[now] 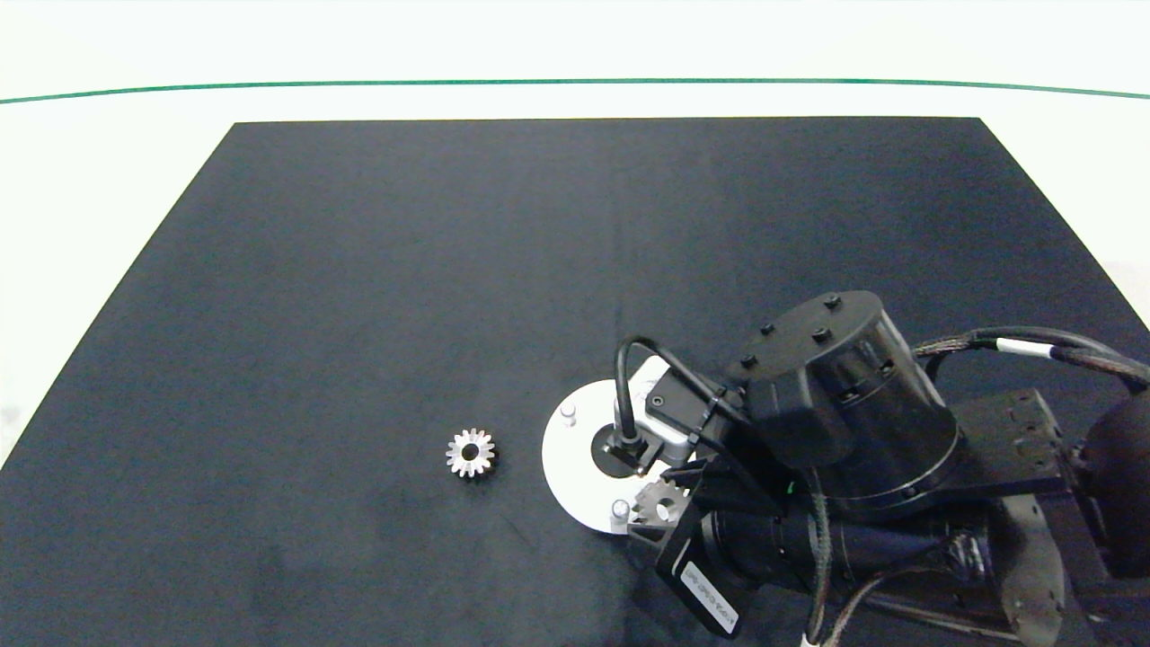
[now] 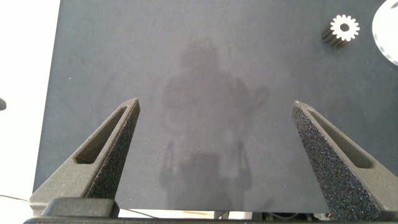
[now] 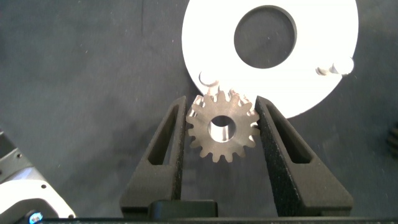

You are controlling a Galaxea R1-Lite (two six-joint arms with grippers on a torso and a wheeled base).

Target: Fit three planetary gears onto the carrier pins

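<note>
The right claw [image 3: 222, 121] is clamped on one planetary gear [image 3: 222, 126] at the near rim of the white disc [image 3: 211, 43], just beside a carrier pin [image 3: 207, 79]. A second gear [image 1: 471, 453] lies flat on the black mat [image 1: 359, 296], beside the disc, open mat all around. The left claw [image 2: 214, 140] hovers spread apart over bare mat.

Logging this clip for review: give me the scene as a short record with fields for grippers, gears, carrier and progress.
right gripper: shut on held gear, beside the nearest pin at the disc's rim
left gripper: open above bare black mat, holding nothing
loose gear: flat on the mat, apart from the disc
white disc: three pins visible, all bare
third gear: partly in view
progress: no gear on a pin
</note>
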